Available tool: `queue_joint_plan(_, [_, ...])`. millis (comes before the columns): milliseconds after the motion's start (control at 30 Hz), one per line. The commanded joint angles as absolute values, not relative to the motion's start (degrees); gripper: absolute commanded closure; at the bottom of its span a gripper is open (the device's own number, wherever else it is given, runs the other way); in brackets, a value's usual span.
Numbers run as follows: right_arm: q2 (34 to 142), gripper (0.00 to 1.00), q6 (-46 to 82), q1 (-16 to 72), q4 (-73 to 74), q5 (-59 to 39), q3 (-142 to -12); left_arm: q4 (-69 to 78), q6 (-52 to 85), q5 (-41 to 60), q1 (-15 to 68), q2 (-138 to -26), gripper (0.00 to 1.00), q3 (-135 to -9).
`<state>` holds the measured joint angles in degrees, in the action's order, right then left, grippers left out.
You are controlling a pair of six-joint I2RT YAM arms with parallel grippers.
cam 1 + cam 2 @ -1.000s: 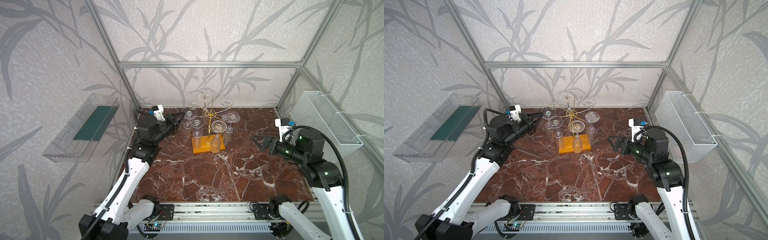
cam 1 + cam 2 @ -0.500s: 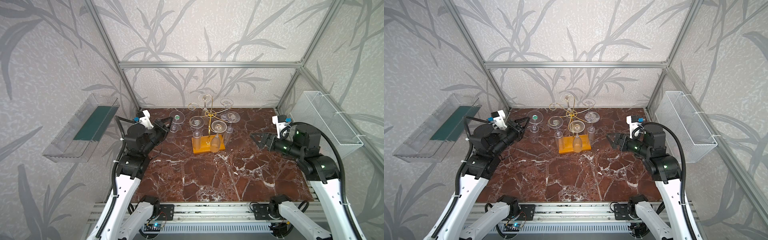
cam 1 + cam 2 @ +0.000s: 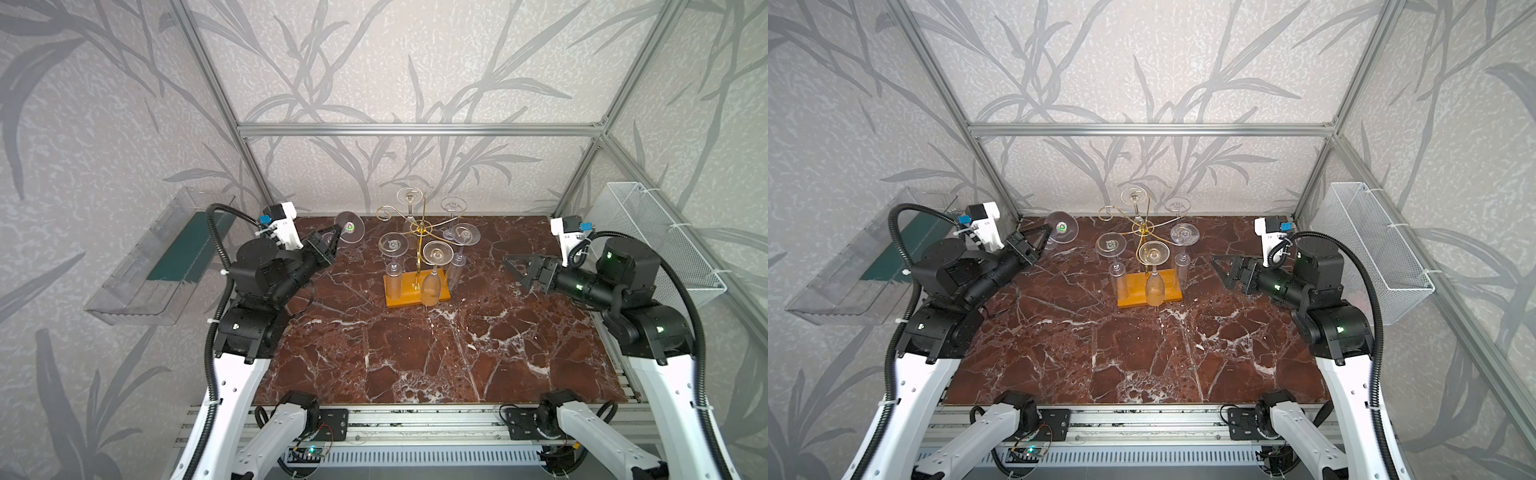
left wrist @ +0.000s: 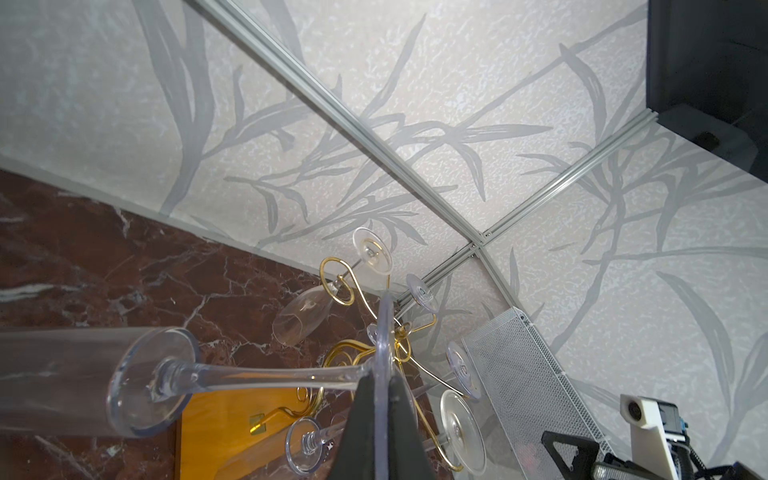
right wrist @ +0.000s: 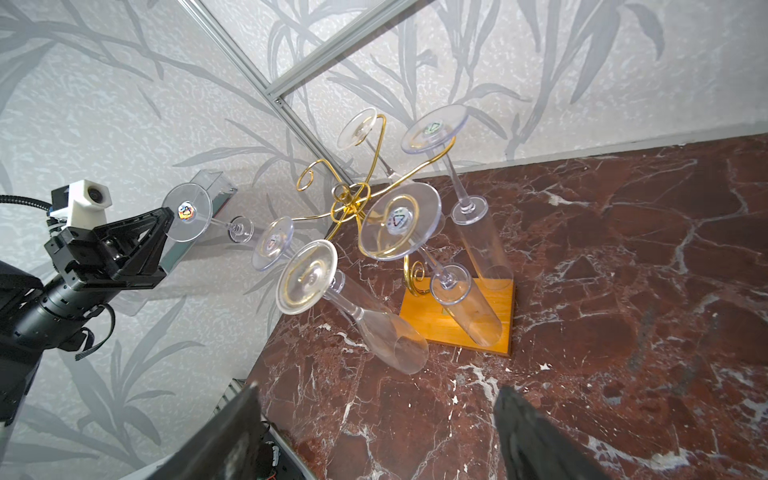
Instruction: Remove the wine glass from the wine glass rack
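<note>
My left gripper (image 3: 337,232) (image 3: 1052,228) is shut on the round foot of a clear wine glass (image 3: 350,226) (image 3: 1061,227), held left of the wine glass rack and free of its arms. In the left wrist view the foot's edge sits clamped between the black fingers (image 4: 361,415), and the stem and bowl (image 4: 62,374) run off sideways. The gold wire rack (image 3: 419,245) (image 3: 1144,241) stands on its orange wooden base (image 3: 415,297) (image 5: 494,291) with several glasses hanging bowl-down. My right gripper (image 3: 513,266) (image 5: 374,436) is open and empty, right of the rack.
A clear plastic bin (image 3: 162,262) is fixed to the left wall and a white wire basket (image 3: 660,241) to the right wall. Aluminium frame posts (image 3: 249,174) stand at the back corners. The brown marble tabletop (image 3: 415,353) stretches in front of the rack.
My left gripper has pulled back to the left with the wine glass, drawing it off the rack's left arm. The right gripper has lifted a little and stays open.
</note>
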<state>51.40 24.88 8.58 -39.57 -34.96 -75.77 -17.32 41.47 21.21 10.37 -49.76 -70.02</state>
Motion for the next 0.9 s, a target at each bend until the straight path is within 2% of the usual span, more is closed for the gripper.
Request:
queue_joint_plan(0, [52.5,0.14,27.6,8.8,-35.1,-41.2,-78.0,-12.7,32.3,26.6,10.5,-50.2,1.0,-72.0])
queue_joint_plan(200, [55.6,0.14,32.2,9.5,-28.2,-48.4,-82.3,-8.4,23.4,32.0,13.3,-52.2,1.0,-75.6])
queue_joint_plan(333, [57.7,0.14,33.9,10.8,-26.3,-49.5,-84.9,-4.0,18.8,33.6,16.9,-53.2,1.0,-76.2])
queue_joint_plan(600, [64.3,0.15,33.6,18.9,-27.0,-49.5,-92.2,-14.1,-8.4,24.7,31.8,-55.1,1.0,-80.5])
queue_joint_plan(867, [67.7,0.18,30.9,24.3,-29.6,-47.2,-95.9,-16.4,-27.6,18.5,42.3,-56.2,1.0,-80.5])
